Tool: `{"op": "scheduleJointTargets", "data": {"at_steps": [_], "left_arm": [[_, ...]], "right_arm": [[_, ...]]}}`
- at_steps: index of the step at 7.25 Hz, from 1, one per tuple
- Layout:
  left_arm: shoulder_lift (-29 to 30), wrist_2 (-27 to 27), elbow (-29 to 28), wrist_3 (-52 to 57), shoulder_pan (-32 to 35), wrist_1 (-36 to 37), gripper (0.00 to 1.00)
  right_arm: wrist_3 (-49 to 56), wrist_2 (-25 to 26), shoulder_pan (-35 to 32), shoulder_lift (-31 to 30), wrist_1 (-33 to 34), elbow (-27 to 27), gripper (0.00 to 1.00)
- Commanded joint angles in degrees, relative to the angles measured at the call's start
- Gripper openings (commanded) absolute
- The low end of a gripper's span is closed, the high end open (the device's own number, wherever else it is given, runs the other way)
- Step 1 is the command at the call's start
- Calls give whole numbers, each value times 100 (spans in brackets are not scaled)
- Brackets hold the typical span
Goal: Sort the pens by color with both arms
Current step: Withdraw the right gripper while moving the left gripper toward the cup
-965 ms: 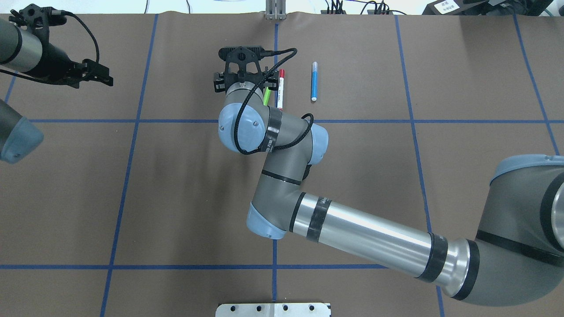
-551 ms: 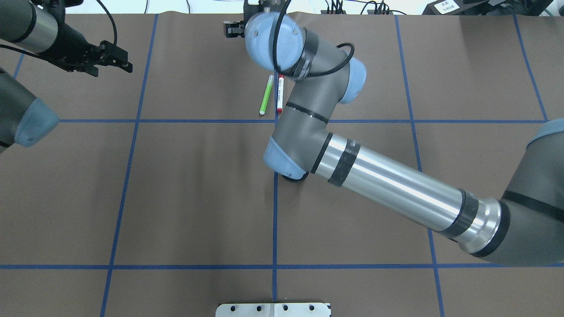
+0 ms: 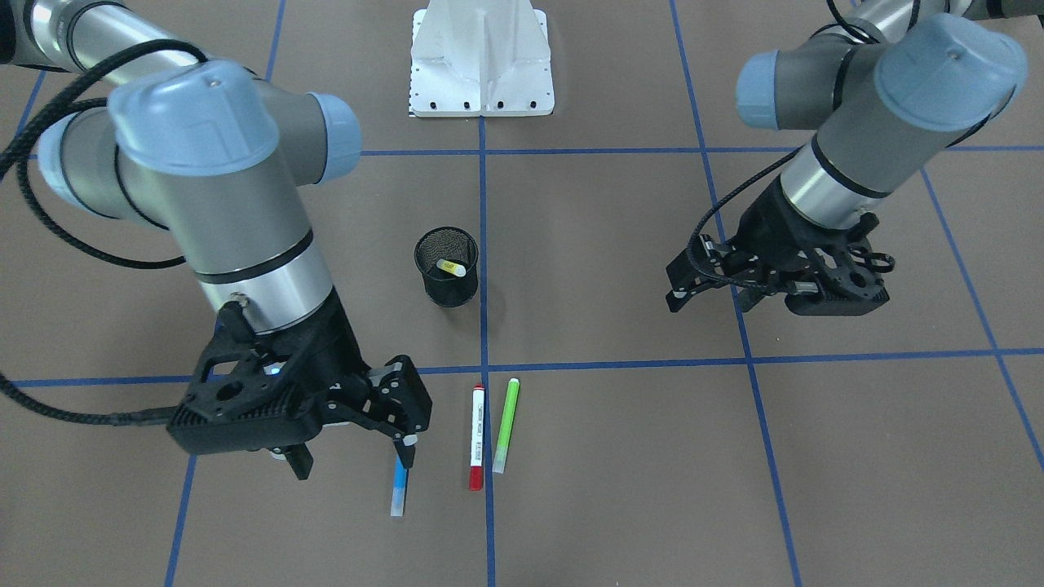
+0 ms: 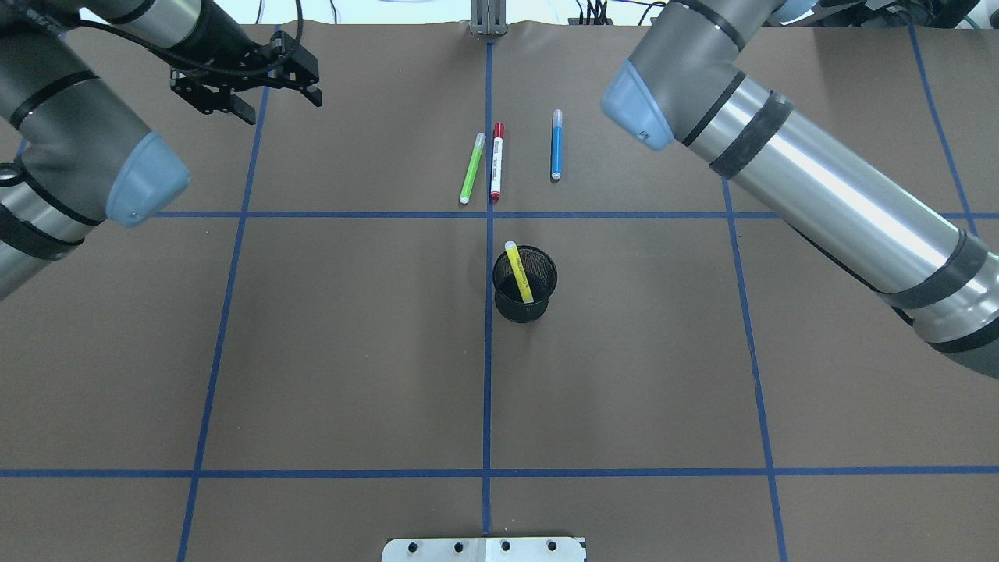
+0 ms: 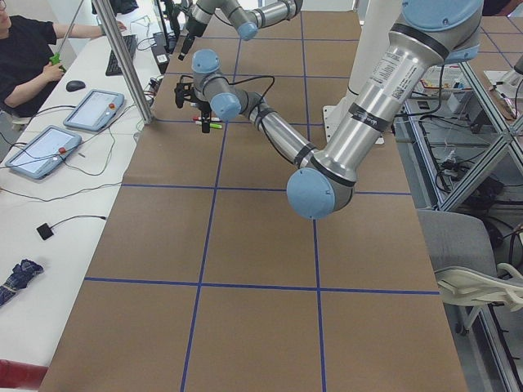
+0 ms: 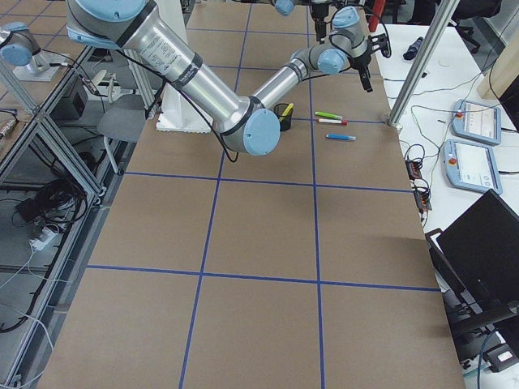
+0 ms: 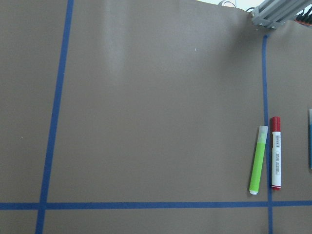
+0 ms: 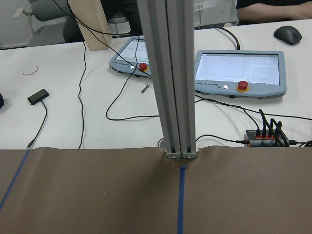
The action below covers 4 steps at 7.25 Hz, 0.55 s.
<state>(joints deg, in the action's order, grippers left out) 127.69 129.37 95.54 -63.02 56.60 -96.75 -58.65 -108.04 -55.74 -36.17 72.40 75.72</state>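
Cut off past the far edge of the overhead view: right pincer point(image 3: 352, 461), whole from the front, spread wide, nothing between the fingers. In that front view one fingertip point(image 3: 405, 450) overlapping the near end of the slim blue marker with pale ends point(image 4: 556, 144); contact impossible to judge there, yet overhead the same marker bare end to end.

Left pincer point(image 4: 282, 109) at far left, above a blue tape line point(image 4: 251, 156), likewise parted wide and holding nothing, well apart from every marker.

Slim yellow marker point(image 4: 520, 273) leaning inside the black mesh cup point(image 4: 546, 300), lower part masked by the mesh wall, pale tip over the far-left rim. Cup just right of the centre tape line, nearer than the other three markers.

Flat on the brown-papered table point(image 4: 351, 351): green marker with pale ends point(image 4: 471, 168) just left of the white marker with red cap point(image 4: 495, 161), close but apart; blue one further right. All three just beyond the cross tape line, red cap pointing far.

Dark print along the white barrel, too small to read. White label point(image 4: 788, 12) at the far right, equally illegible.

Silver aluminium post point(image 4: 488, 17) at the far table edge on the centre line, not far beyond the red cap. Open brown paper between left pincer and green marker, and from the cup nearward to the white metal base plate point(image 4: 484, 549).
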Motion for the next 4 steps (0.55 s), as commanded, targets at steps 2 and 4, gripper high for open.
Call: {"op": "scheduleJointTargets", "data": {"at_steps": [2,4], "left_arm": [[957,-34,-218,-79,-271,1236,99],[1590,-35,-674,-79,-438,1720,99]], "right_arm": [[248,-499,-472,-460,266,22,100],[249,-691,-481,-610,327,31,100]]}}
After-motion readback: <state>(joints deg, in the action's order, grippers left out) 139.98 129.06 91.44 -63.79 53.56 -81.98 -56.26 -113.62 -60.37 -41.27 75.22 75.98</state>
